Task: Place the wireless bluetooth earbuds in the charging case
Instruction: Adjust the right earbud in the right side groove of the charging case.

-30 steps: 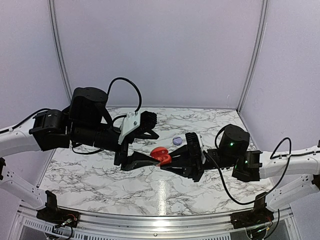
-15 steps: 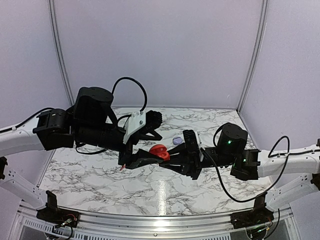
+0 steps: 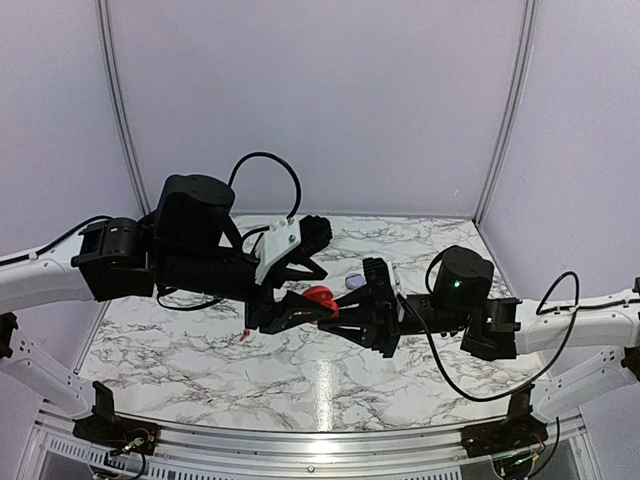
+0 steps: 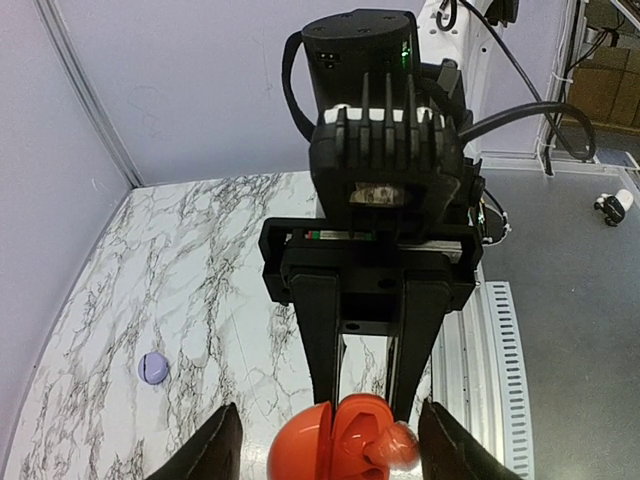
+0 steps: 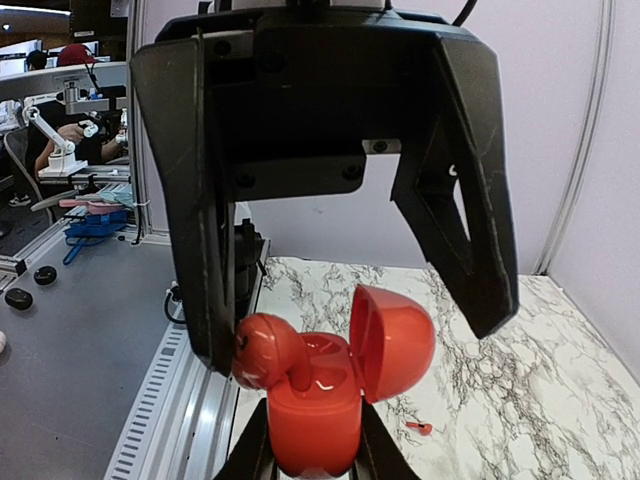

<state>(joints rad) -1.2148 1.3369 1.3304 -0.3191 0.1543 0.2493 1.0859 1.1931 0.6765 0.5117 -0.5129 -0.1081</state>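
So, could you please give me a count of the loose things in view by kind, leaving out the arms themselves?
Red charging case: 1
Red earbuds: 2, one at the open case, the other lying on the table
Lavender round disc: 1
Total: 4

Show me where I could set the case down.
Bare marble along the near edge of the table, between the arm bases, and the far right corner. Crowded mid-table: left hand and right hand meet at the red case, lilac disc behind, tiny red piece at left.
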